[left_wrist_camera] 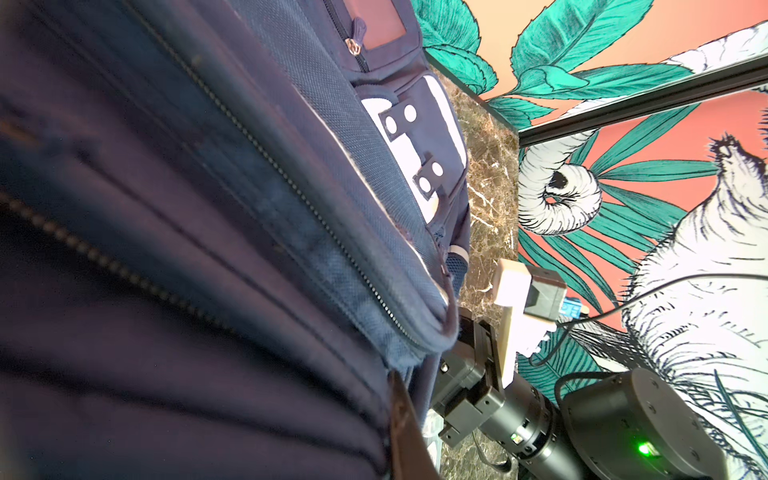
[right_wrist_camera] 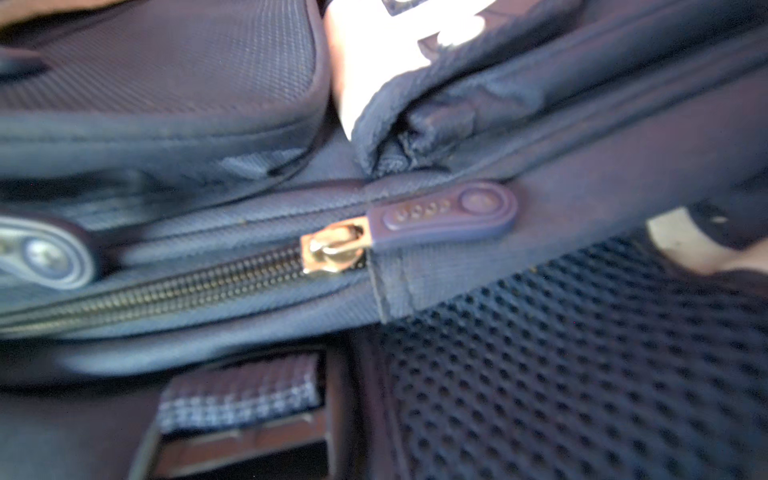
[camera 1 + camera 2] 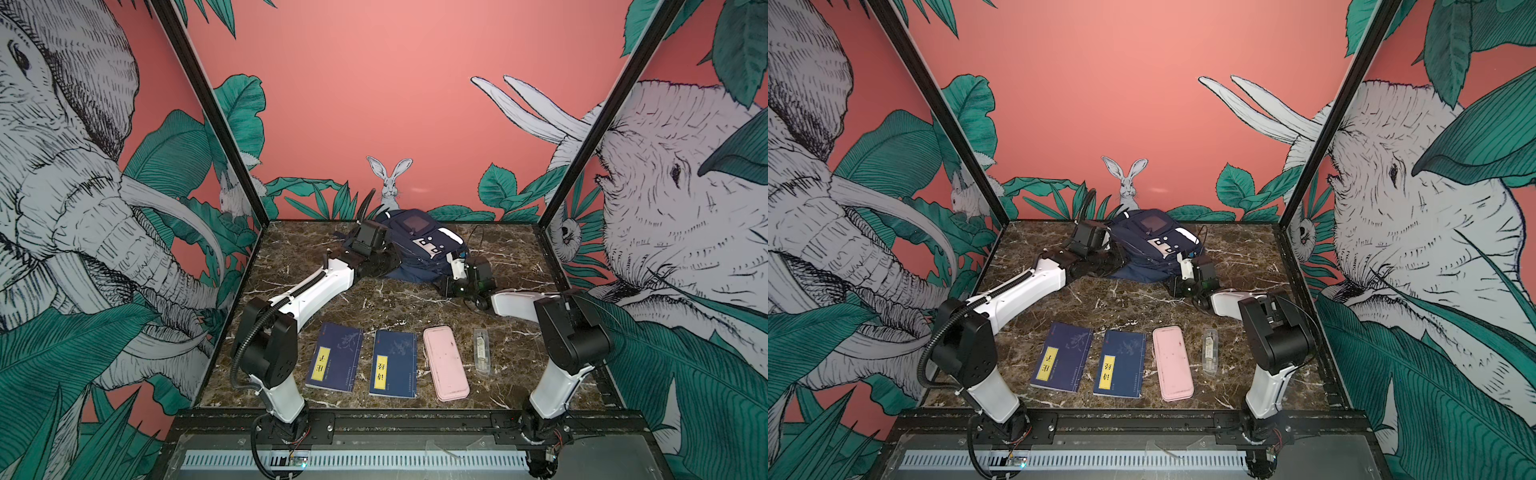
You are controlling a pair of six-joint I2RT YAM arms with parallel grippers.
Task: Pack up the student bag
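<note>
Student bag (image 3: 419, 249) (image 3: 1152, 249): big navy fabric backpack, lying at the back centre of the marble table (image 3: 519, 257), close to the rear wall, front side up. Dark square patch (image 3: 412, 223) at its far end. White trim patch (image 3: 430, 245) with dark tabs mid-front, grey stripe (image 3: 453, 237) on the pocket edge.

The right wrist view is close up and blurry. It shows a gold zipper slider (image 2: 334, 247) with a navy rubber pull (image 2: 440, 216); the teeth look closed along the run in view. Mesh side pocket (image 2: 582, 353) is just beside it.

Left gripper (image 3: 380, 266) is pressed together against the bag's left side. Can't tell whether it pinches fabric; the bag fills about the left half of the left wrist view.

Right gripper (image 3: 448, 277) is at the bag's right near corner, touching or nearly. Jaws hidden by the bag, so can't tell whether they are spread or closed.

Near edge of the table, well apart from the bag, in a row: two navy books (image 3: 334, 357) (image 3: 394, 363) with yellow labels, pink case (image 3: 446, 363), small clear packet (image 3: 482, 351).
</note>
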